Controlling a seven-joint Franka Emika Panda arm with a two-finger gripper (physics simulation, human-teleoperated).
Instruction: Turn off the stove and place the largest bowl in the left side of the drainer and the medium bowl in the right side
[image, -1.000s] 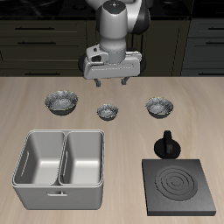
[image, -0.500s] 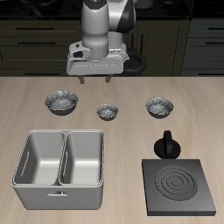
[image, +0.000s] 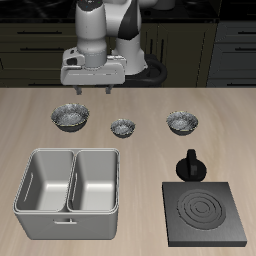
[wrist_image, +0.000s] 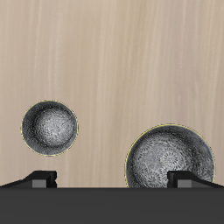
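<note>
Three grey speckled bowls stand in a row across the table. The largest bowl (image: 69, 117) (wrist_image: 170, 157) is at one end and the medium bowl (image: 182, 122) at the other. My gripper (image: 93, 90) (wrist_image: 117, 179) hangs open and empty, high above the table behind the largest bowl and the smallest bowl. The light grey drainer (image: 70, 207), both compartments empty, sits near the front edge. The black stove (image: 205, 212) lies at the other front corner, with its knob (image: 190, 165) just behind it. In the wrist view, the stove, the drainer and the medium bowl are out of sight.
The smallest bowl (image: 122, 127) (wrist_image: 49, 128) stands in the middle of the row. Dark cabinets run along behind the table's back edge.
My gripper has moved sideways along the back of the table, from behind the smallest bowl toward the largest bowl. It stays open. Nothing on the table has shifted.
</note>
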